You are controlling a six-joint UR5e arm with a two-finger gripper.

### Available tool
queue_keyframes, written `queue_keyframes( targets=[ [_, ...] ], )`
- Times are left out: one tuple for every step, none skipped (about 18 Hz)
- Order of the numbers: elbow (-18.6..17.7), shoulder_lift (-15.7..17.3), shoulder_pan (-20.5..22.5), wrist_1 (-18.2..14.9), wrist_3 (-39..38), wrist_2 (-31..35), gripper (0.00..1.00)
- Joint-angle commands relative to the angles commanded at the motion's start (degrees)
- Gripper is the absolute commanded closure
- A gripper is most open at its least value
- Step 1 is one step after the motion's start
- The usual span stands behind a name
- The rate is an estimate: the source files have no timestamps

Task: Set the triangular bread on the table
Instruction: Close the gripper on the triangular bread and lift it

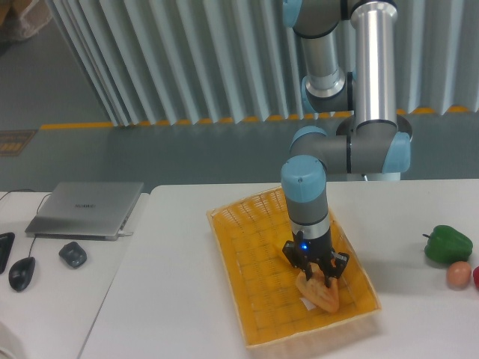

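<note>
The gripper (315, 274) points straight down into the basket (247, 247), its fingers drawn in against the top of the bread (319, 292), apparently gripping it. The bread lies in the basket's 4 o'clock corner, close to the right and near rims. Bare table (179, 284) spreads wide at 9 o'clock; at 3 o'clock a narrower strip runs to a green pepper (447, 244) and a peach-coloured fruit (459, 274) by the edge.
</note>
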Motion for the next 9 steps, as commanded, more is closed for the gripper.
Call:
queue_keyframes(
  targets=[
    [0.0,0.3,0.1,0.0,0.1,-0.1,0.72],
    [0.1,0.7,0.3,-0.1,0.1,-0.3,0.72],
    [0.1,0.9,0.9,-0.8,0.4,-0.5,0.72],
    [0.6,1.7,1.8,-2.4,1.4,-1.5,0.73],
    [1.1,2.0,2.0,-3.6,2.1,-2.3,0.73],
    [1.8,2.3,2.7,-5.6,4.3,-2.7,0.73],
    [2.8,2.8,3.1,-7.3,5.7,-3.1,0.73],
    [3.4,3.0,3.2,-8.6,6.3,-3.0,0.73],
    [4.0,3.7,3.5,-9.1,7.5,-3.2,0.73]
  ],
)
